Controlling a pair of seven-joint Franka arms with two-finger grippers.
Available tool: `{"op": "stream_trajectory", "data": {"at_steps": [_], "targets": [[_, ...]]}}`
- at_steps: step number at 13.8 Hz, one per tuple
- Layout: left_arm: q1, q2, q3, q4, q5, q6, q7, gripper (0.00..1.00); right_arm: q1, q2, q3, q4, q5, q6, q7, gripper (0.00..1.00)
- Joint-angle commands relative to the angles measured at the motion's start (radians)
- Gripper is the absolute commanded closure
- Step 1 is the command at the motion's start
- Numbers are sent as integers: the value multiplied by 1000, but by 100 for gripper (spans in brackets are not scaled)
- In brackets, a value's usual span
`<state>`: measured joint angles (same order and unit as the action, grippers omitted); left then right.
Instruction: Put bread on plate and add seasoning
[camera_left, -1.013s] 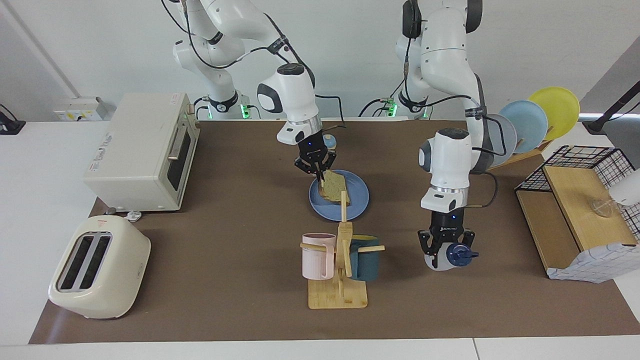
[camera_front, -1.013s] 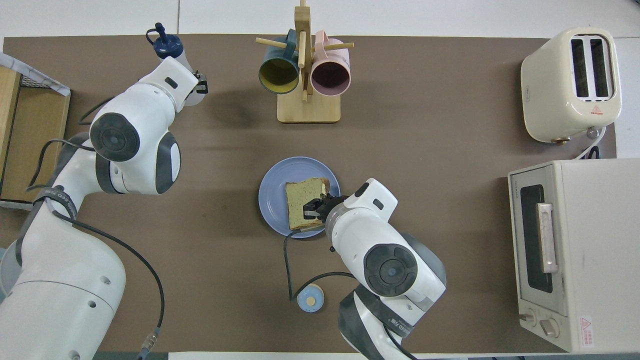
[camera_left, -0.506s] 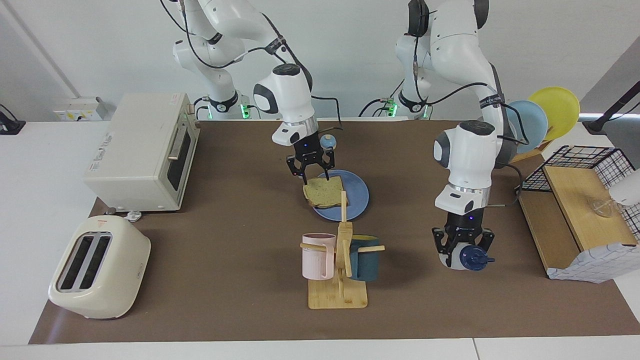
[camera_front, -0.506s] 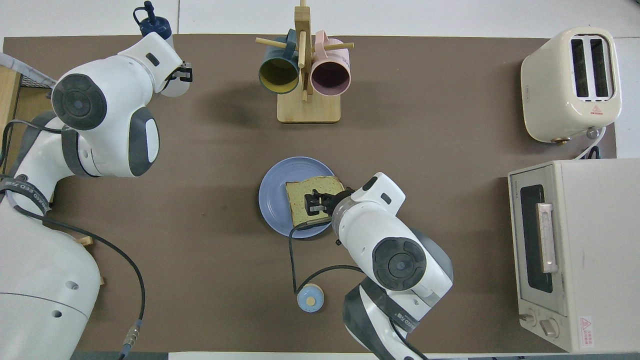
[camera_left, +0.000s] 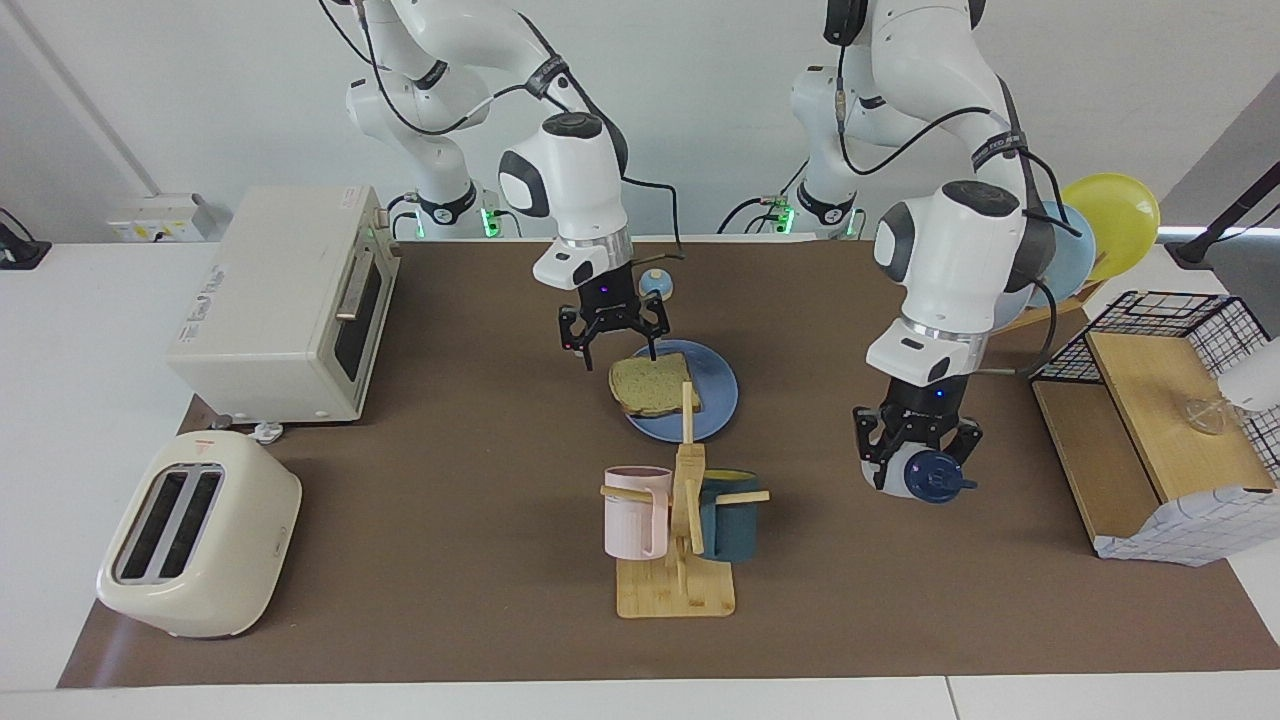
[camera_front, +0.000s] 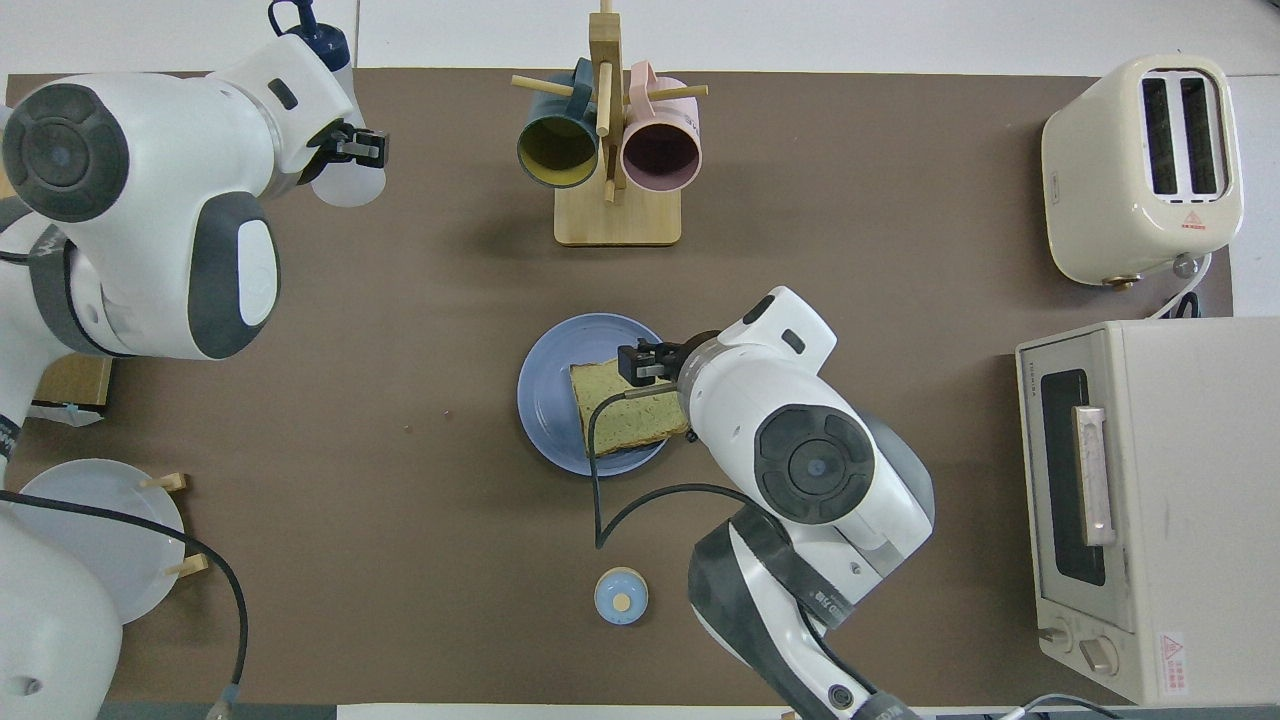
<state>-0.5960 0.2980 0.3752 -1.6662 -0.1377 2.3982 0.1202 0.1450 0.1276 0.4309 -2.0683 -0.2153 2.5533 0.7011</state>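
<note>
We see bare worktop (camera_left: 450, 480) between the plate (camera_left: 718, 400) and the toaster oven (camera_left: 290, 300), wide enough for a gripper to pass. The mug rack (camera_left: 680, 520) stands close to the plate on the side away from the robots, its post rising in front of the bread (camera_left: 652, 384). The right gripper (camera_left: 612, 345), jaws apart, hangs over the plate's edge. Between rack and left gripper (camera_left: 915, 465) the mat lies open.

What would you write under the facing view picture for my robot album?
Bread lies on the blue plate; right tool open above it, left tool holds seasoning bottle.
</note>
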Motion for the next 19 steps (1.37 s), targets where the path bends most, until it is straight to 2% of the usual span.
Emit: {"op": "stream_trajectory", "data": {"at_steps": [1,5,7,9,15,19], "targets": [[7,-104,-12,-10,1,-144,117,100,-10,14,11,13,-1,-16,-11,0],[4,-190,-12,-21,-14,-304,343,100,-11,3,11,34,-1,-48,-17,0],[2,-215,-10,-26,-16,-362,467,100,-13,23,14,124,43,-160,-23,0],[7,-227,-9,-32,-16,-404,567,100,-15,46,11,209,153,-235,-73,0],[7,-267,-7,-43,-17,-540,777,100,-45,79,11,351,260,-431,-112,0],[12,-296,-6,-86,-35,-596,929,100,-70,75,11,424,339,-554,-114,0]]}}
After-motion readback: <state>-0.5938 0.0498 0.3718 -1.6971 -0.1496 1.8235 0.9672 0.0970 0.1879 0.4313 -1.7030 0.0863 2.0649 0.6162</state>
